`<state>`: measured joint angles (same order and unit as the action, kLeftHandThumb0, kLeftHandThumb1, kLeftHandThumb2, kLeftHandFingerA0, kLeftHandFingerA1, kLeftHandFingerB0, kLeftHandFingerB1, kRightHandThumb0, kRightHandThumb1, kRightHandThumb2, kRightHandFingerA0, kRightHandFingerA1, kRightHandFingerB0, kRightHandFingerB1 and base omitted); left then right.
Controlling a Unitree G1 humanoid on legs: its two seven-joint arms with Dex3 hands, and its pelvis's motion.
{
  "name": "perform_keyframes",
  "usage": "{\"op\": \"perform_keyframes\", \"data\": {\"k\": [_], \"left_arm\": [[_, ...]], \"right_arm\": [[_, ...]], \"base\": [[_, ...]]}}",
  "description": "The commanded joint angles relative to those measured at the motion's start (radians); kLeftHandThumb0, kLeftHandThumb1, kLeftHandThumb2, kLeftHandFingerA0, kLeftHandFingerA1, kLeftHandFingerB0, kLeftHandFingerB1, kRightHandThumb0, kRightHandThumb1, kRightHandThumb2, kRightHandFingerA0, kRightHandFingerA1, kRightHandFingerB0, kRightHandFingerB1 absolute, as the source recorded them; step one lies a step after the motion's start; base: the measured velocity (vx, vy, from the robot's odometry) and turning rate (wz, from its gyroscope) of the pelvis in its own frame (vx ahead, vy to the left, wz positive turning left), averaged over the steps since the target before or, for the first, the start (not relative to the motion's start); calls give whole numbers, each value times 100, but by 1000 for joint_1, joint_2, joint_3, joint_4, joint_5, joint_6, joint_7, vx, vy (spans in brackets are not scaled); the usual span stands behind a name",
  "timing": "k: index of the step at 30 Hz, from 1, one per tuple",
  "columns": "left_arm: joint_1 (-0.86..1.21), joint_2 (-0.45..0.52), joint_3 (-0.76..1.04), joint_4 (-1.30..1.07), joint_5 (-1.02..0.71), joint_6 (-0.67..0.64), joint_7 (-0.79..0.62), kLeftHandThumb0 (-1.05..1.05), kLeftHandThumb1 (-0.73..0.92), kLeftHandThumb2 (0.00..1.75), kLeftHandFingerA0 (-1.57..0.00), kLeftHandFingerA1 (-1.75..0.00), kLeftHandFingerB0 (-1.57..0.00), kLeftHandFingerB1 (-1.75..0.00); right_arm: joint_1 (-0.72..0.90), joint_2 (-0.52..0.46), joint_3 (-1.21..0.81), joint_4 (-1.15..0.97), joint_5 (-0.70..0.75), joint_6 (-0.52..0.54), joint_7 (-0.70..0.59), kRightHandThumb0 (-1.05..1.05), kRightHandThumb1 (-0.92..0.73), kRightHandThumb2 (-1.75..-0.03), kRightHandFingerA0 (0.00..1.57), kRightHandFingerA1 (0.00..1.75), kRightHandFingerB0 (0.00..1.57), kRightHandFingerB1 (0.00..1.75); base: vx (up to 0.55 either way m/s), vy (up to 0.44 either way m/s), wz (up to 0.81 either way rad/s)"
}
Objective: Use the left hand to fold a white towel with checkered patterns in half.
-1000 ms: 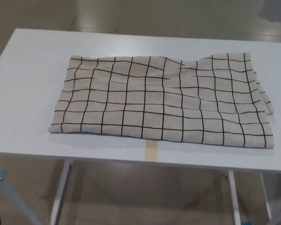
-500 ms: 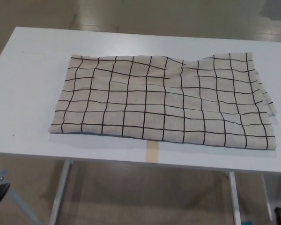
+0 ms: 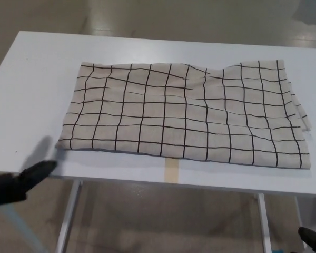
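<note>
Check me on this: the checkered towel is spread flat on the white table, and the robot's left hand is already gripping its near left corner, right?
Not quite. The head view shows the left hand at the table's front edge, apart from the checkered towel and holding nothing. The towel does lie spread flat on the white table.

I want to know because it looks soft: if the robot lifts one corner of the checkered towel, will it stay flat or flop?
The towel will probably flop: its grid lines ripple, so it looks thin. It may slide on the smooth white table.
</note>
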<state>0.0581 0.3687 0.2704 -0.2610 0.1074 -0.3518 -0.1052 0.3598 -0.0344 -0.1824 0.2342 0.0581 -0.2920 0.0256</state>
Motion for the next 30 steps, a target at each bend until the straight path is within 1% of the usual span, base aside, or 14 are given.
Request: {"op": "perform_keyframes", "data": {"k": [1,6,10,13,16,17,18,19,20,21,22,23,24,30], "left_arm": [[-176,77,-142,57,251,-37,-19,-50,35,70,0,-14,0,-14],[-346,106,-305,336,353,18,-28,-53,37,73,0,-14,0,-15],[-411,128,-372,454,413,42,-12,-57,38,73,0,-10,0,-12],[-476,121,-431,577,453,78,28,-54,36,71,0,-9,0,-13],[-501,127,-459,622,464,90,43,-51,34,69,0,-8,0,-13],[-520,134,-487,657,506,117,61,-40,40,66,0,0,0,-11],[-533,138,-507,680,533,136,72,-31,46,54,0,0,0,-10],[-536,141,-514,688,539,141,75,-31,46,54,0,0,0,-10],[-552,147,-547,725,579,166,89,-19,49,62,0,0,0,-2],[-556,149,-557,736,588,171,94,-19,49,62,0,0,0,-2],[-567,154,-581,760,614,177,115,-14,56,57,0,0,0,-3],[-570,155,-587,767,620,178,121,-14,56,57,0,0,0,-3],[-581,159,-616,792,653,190,139,-5,61,57,0,0,0,0],[-638,162,-707,901,707,201,190,-11,63,58,0,0,0,0]], "right_arm": [[19,-14,12,7,-30,-70,2,-28,-70,-61,43,68,44,57],[33,-12,12,2,-24,-73,7,-26,-70,-60,43,68,45,57],[34,-15,15,2,-31,-73,4,-24,-70,-60,43,68,45,57],[27,-17,13,1,-33,-75,-1,-24,-69,-60,43,69,45,57],[23,-21,14,1,-43,-75,-8,-24,-69,-60,43,69,45,57],[23,-22,14,-3,-45,-74,-10,-24,-69,-60,44,69,46,57],[22,-24,14,-5,-47,-71,-11,-24,-69,-60,44,69,46,57],[21,-25,13,-5,-47,-70,-11,-24,-69,-60,44,69,46,57],[20,-29,13,-6,-50,-66,-10,-24,-69,-60,44,69,46,57],[20,-29,13,-6,-50,-66,-10,-24,-69,-60,44,69,46,57],[17,-31,14,-1,-55,-67,-13,-24,-69,-60,44,69,46,57],[17,-31,14,1,-56,-68,-13,-24,-69,-60,44,69,46,57],[18,-28,15,3,-49,-65,-9,-23,-69,-60,44,69,46,57],[24,-23,12,1,-44,-69,-9,-23,-70,-60,44,69,47,57]], "base": [[0,0,0],[0,0,0],[0,0,0],[0,0,0],[0,0,0],[0,0,0],[0,0,0],[0,0,0],[0,0,0],[0,0,0],[0,0,0],[0,0,0],[0,0,0],[0,0,0]]}}
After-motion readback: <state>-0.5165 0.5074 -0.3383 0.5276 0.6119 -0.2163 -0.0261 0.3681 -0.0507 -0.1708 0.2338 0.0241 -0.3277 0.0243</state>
